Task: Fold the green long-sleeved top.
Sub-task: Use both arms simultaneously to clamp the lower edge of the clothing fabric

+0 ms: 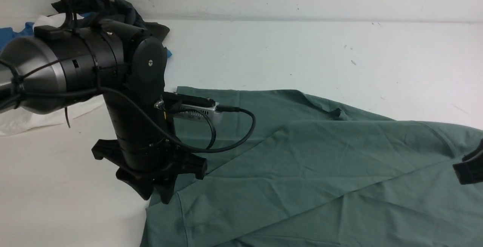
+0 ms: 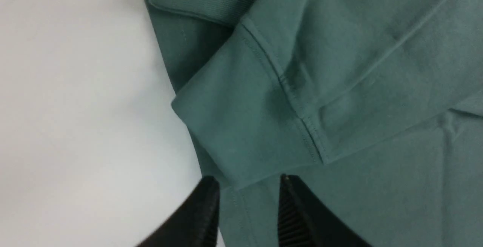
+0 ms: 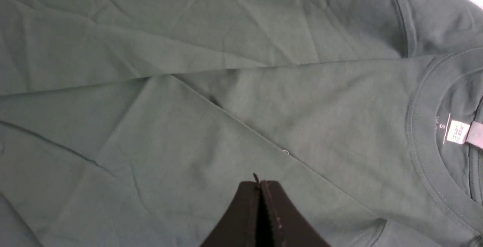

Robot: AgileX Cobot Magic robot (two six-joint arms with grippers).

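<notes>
Item: top (image 1: 320,171), we log it spread on table (image 1: 56,183), 4 o'clock in front view.
L gripper (image 2: 249,182): jaws apart, empty, tips by cuff (image 2: 241,137).
R gripper (image 3: 260,183): jaws closed, empty, over top.

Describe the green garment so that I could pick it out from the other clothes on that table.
Start at the wide white table. Spread across its near right part lies the green long-sleeved top. Unlike the dark garment and the blue garment bunched at the far left, it is muted sage green, with a crew neck and a white neck label.
</notes>
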